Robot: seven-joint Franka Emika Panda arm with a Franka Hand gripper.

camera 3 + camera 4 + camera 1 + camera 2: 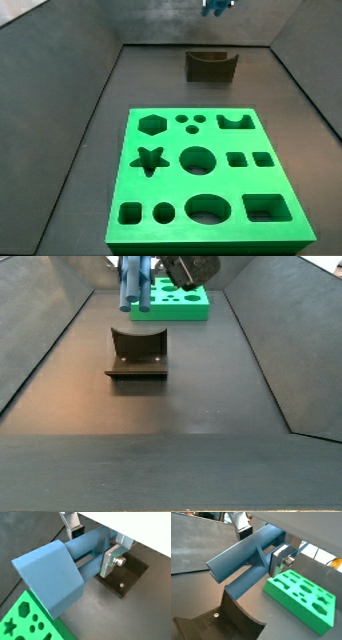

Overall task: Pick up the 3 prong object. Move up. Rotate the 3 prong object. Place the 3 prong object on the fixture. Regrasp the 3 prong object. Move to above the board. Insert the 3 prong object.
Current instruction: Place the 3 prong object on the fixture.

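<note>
My gripper [93, 547] is shut on the 3 prong object [57, 572], a blue-grey piece with long parallel prongs and a flat block end. A silver finger [110, 559] presses on each side of the prongs. It also shows in a wrist view [244, 559]. In a side view the piece [134, 284] hangs upright from the gripper [160, 268], high above the dark fixture [138, 351]. The fixture also shows in a wrist view [127, 574] below the piece. The green board [174, 185] lies flat beyond the fixture [210, 65]. In that view only a bit of the gripper [218, 6] shows.
Grey sloped walls [54, 346] enclose the dark floor on both sides. The board [181, 301] sits at the far end in this side view, behind the fixture. The board also shows in both wrist views [30, 619] [304, 599].
</note>
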